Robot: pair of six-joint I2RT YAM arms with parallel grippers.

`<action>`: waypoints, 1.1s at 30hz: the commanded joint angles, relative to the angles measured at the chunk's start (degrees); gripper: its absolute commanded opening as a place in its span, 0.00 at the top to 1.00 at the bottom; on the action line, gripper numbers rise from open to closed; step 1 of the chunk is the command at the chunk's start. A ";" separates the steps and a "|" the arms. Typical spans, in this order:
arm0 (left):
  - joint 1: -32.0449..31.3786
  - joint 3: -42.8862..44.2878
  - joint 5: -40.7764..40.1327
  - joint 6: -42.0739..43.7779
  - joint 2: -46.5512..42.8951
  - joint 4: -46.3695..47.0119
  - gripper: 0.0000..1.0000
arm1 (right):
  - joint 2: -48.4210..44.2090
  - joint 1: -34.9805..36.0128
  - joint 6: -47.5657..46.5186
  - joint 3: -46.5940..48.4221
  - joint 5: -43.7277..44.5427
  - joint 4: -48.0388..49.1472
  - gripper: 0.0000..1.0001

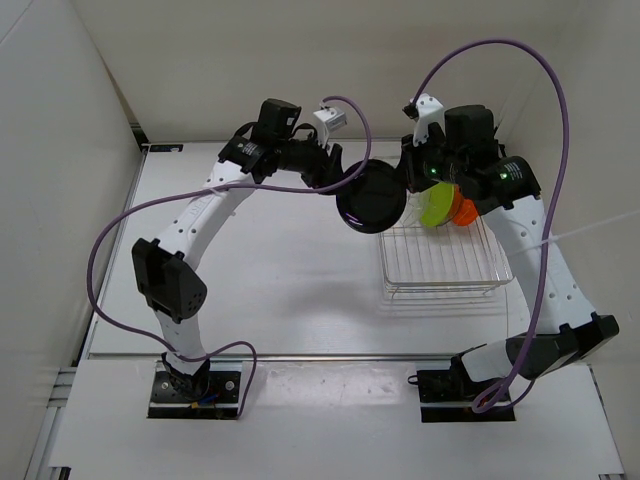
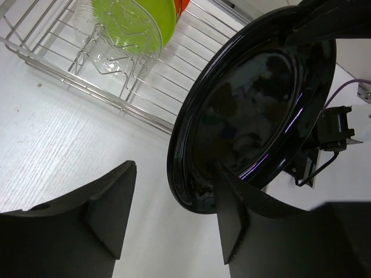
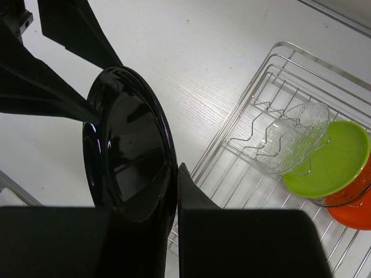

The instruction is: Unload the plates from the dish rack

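The right claw [image 3: 174,191] was pinched shut on the rim of the black plate [image 1: 372,197], holding it on edge in the air just off the left side of the dish rack [image 1: 440,262]. The left claw [image 2: 174,191] stood open astride the plate's opposite rim, one finger close against the glossy face, the other apart from it. Whether either touched could not be told. The danger, as I judged it, lay in the handover. If the right claw let go before the left had bitten firmly, the slick plate could drop onto the table [image 1: 280,270] or strike the rack's wire edge, and a skewed bite might twist it loose. At the rack's far end a clear plate [image 3: 290,139], the lime green plate [image 1: 436,205] and the orange plate [image 1: 463,211] leaned among the prongs. No brand, label or writing could be read anywhere.
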 commanded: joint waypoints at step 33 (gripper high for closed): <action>3.01 -9.44 -17.06 -2.39 -2.72 5.55 0.89 | 1.51 -0.78 2.76 1.45 13.86 1.67 0.01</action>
